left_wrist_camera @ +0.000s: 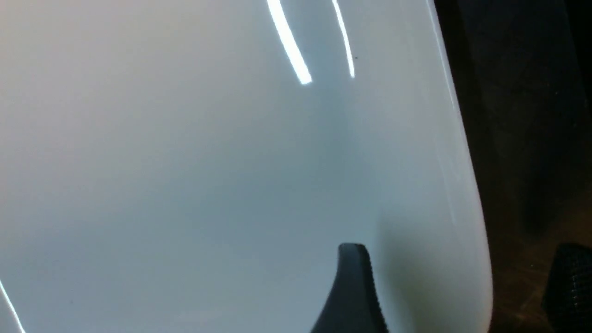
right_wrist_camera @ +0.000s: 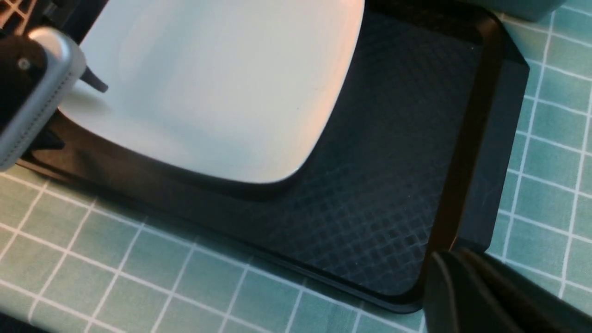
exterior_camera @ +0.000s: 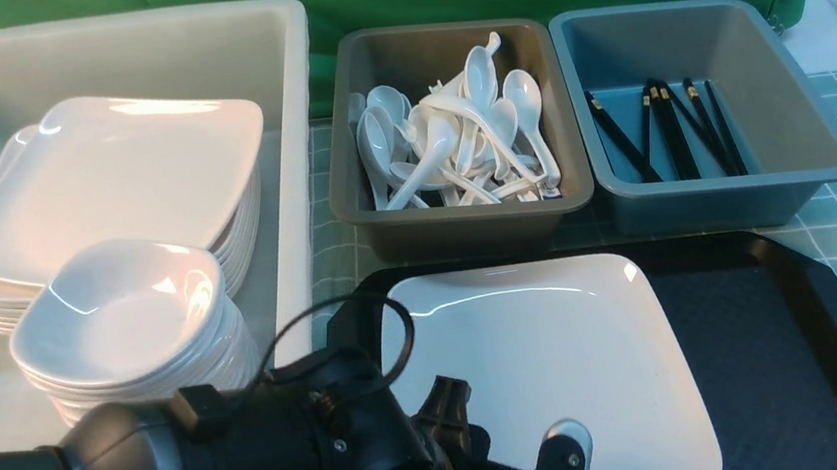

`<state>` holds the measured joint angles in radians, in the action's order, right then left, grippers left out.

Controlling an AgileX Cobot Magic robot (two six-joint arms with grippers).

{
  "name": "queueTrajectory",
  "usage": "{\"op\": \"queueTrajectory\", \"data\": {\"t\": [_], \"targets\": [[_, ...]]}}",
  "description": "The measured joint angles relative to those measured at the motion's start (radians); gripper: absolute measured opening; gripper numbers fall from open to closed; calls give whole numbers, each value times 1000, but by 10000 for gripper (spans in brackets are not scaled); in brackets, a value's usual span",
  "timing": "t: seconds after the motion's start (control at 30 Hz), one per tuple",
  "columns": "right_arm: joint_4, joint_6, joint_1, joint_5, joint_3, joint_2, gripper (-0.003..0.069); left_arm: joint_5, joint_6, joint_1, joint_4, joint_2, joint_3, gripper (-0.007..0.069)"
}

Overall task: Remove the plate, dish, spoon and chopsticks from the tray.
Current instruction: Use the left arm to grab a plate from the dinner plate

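Observation:
The large white square plate lies on the left half of the black tray. My left gripper is open at the plate's near left edge, which lies between its jaws. One finger is over the plate, the other over the dark tray beside it. My right gripper is shut on nothing, above the tray's near right corner and out of the front view. No dish, spoon or chopsticks lie on the tray.
A white tub on the left holds a stack of plates and a stack of small dishes. Behind the tray stand a brown-grey bin of spoons and a blue-grey bin with chopsticks.

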<state>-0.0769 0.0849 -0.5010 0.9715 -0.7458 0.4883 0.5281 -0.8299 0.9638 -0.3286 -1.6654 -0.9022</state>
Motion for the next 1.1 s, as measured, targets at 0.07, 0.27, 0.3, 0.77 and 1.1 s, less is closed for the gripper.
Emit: {"op": "queueTrajectory", "data": {"t": [0.07, 0.27, 0.3, 0.77, 1.1], "targets": [[0, -16, 0, 0, 1, 0, 26, -41, -8, -23, -35, -27, 1, 505], [0, -30, 0, 0, 1, 0, 26, -83, -8, -63, -51, -61, 0, 458], [0, -31, 0, 0, 1, 0, 26, -83, -9, -64, -51, -64, -1, 448], [0, -34, 0, -1, 1, 0, 26, -102, 7, -27, -91, -90, -14, 204], [0, -30, 0, -15, 1, -1, 34, 51, 74, 106, -15, 98, -7, 91]]}}
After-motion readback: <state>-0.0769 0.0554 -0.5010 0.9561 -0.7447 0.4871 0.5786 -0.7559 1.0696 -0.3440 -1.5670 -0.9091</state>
